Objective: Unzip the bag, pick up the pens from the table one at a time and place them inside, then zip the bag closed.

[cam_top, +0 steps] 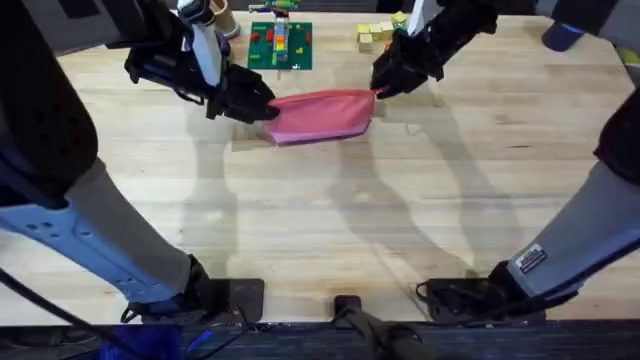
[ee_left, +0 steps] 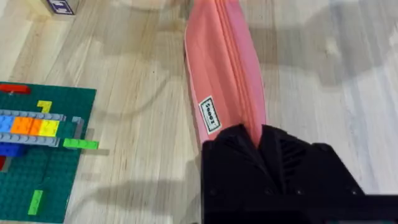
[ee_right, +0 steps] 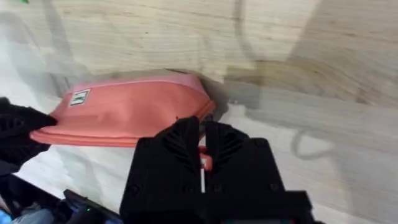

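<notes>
The pink bag [cam_top: 322,115] is held up between my grippers over the table [cam_top: 330,220], toward its far side, and its zipper line [ee_left: 231,56] looks closed along the top. My left gripper [cam_top: 255,103] is shut on the bag's left end [ee_left: 249,127]. At the bag's right end, my right gripper [cam_top: 382,90] is shut on a small pink-red zipper pull [ee_right: 206,163]. The right wrist view shows the bag [ee_right: 130,112] on its side, with the left gripper [ee_right: 18,127] at its far end. The pens are out of view.
A green baseplate [cam_top: 281,45] [ee_left: 37,155] with coloured bricks sits just behind the bag, close to the left gripper. Yellow blocks [cam_top: 375,33] lie at the back near the right arm. A blue object [cam_top: 563,35] is at the far right corner.
</notes>
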Controlling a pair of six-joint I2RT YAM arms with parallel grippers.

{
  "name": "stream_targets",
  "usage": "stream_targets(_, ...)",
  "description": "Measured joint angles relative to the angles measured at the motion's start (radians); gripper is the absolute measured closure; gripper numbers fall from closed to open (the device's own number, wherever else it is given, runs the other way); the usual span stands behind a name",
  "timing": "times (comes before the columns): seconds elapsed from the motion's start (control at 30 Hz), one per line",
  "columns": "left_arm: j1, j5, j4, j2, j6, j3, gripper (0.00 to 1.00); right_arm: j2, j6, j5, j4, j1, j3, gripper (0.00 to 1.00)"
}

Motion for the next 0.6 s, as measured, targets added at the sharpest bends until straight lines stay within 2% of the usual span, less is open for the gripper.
stream_targets(0.17, 0.0, 0.002, 0.0, 0.0, 0.0, 0.0, 0.959, -0.003, -0.016, 0.022, 0.034, -0.004, -0.051, 0.965)
stream_targets(0.4, -0.002, 0.003, -0.001, 0.0, 0.0, -0.002, 0.958, -0.01, -0.013, 0.028, 0.208, -0.015, -0.255, 0.965)
stream_targets(0.6, -0.002, 0.001, 0.0, 0.0, 0.0, -0.004, 0.958, -0.036, 0.003, 0.022, 0.273, -0.019, -0.299, 0.965)
